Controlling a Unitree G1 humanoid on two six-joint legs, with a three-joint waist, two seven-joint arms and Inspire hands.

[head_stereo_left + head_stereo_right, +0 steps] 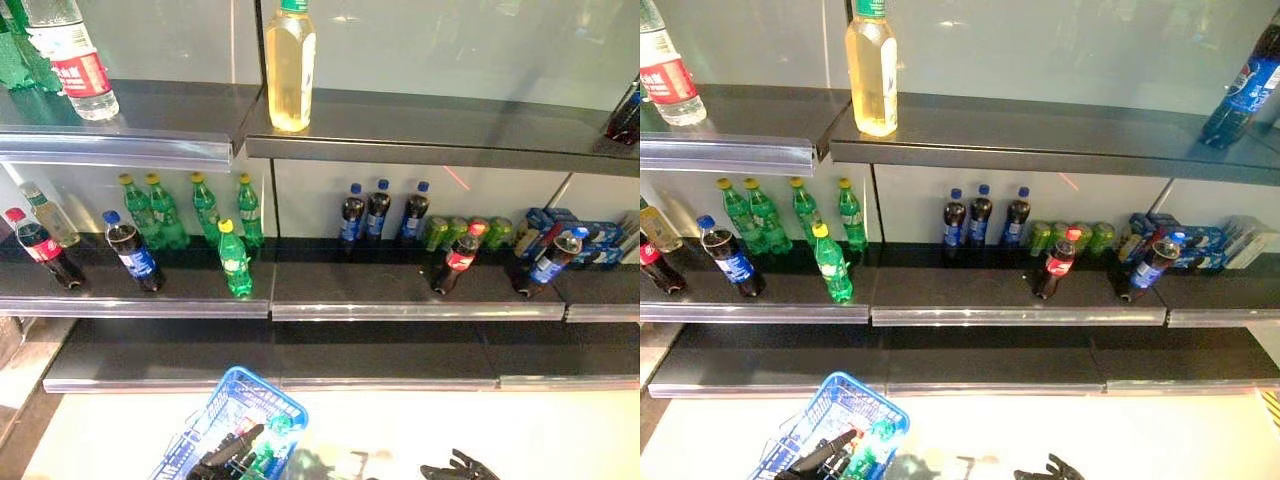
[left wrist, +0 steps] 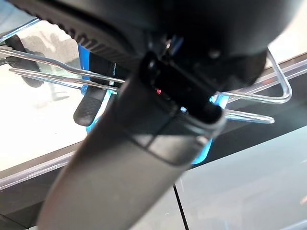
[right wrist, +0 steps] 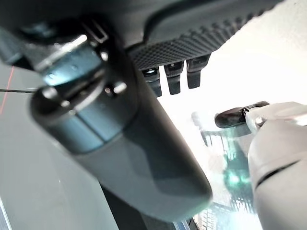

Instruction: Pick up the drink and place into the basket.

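Note:
The blue basket (image 1: 236, 405) hangs low in front at the left, below the shelves. My left hand (image 1: 222, 457) is shut on its thin wire handles (image 2: 249, 98), which cross the left wrist view in front of the blue plastic (image 2: 87, 58). A green bottle (image 1: 270, 447) lies inside the basket beside that hand. My right hand (image 1: 458, 468) is low to the right of the basket, apart from it. Its fingers (image 3: 173, 79) are relaxed and its white-covered thumb (image 3: 276, 127) stands away from them, with nothing between them.
A dark shelf unit (image 1: 400, 300) stands ahead. The top shelf holds a yellow drink bottle (image 1: 290, 65) and a water bottle (image 1: 75, 60). The middle shelf holds green bottles (image 1: 190, 210), dark cola bottles (image 1: 378, 212), green cans (image 1: 455, 232) and blue boxes (image 1: 575, 232).

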